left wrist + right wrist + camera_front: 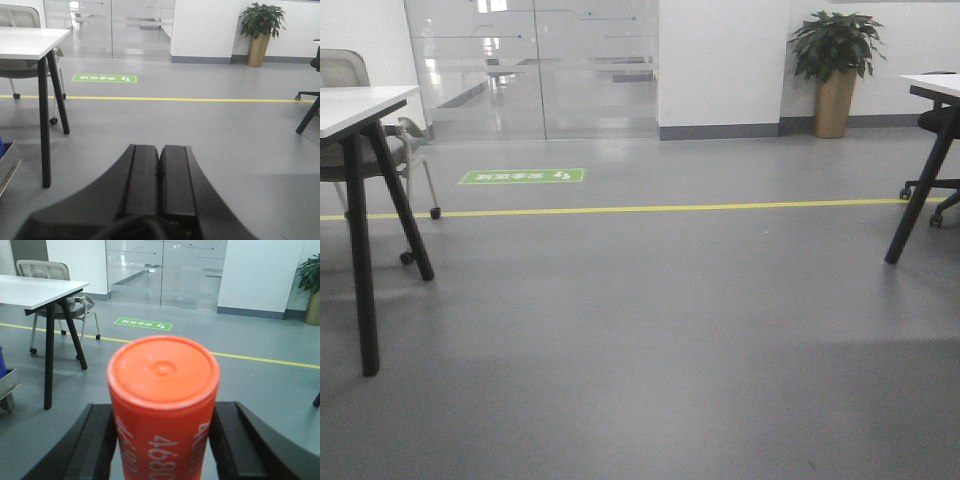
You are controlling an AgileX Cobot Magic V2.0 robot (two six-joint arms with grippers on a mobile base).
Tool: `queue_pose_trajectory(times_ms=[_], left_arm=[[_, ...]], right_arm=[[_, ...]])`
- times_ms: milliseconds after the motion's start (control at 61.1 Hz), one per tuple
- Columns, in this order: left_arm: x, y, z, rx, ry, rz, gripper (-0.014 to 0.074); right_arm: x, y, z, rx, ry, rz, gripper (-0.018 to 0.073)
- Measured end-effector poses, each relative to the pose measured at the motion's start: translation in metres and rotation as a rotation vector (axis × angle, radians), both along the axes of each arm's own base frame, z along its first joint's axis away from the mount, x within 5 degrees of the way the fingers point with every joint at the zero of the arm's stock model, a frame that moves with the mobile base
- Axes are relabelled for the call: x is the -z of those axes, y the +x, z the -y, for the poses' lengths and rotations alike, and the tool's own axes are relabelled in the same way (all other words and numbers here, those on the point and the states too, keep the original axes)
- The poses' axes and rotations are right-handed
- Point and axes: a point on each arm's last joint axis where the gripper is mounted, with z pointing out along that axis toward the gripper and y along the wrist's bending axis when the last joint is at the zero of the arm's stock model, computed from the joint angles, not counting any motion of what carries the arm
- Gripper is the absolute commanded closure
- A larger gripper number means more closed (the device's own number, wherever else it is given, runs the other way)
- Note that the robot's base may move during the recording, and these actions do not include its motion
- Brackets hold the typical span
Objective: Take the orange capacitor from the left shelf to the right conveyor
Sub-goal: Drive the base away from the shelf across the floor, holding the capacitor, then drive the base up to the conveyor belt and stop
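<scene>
Orange capacitor (163,405) upright, clamped between right jaws; left jaws pressed together, empty.

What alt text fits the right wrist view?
An orange capacitor marked 4680 fills the foreground, clamped between the black fingers of the right claw. Behind it: grey floor with a yellow line, a white table and a chair at left.
</scene>
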Motion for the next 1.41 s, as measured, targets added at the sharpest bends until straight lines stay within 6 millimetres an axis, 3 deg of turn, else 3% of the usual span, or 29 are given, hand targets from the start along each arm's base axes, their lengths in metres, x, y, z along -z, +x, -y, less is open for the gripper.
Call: queue_pose_trajectory(times_ms=[1408], left_arm=[[0.0, 0.0, 0.0, 0.0, 0.0, 0.0, 0.0723]], right_arm=[[0.0, 0.0, 0.0, 0.0, 0.0, 0.0, 0.0447]])
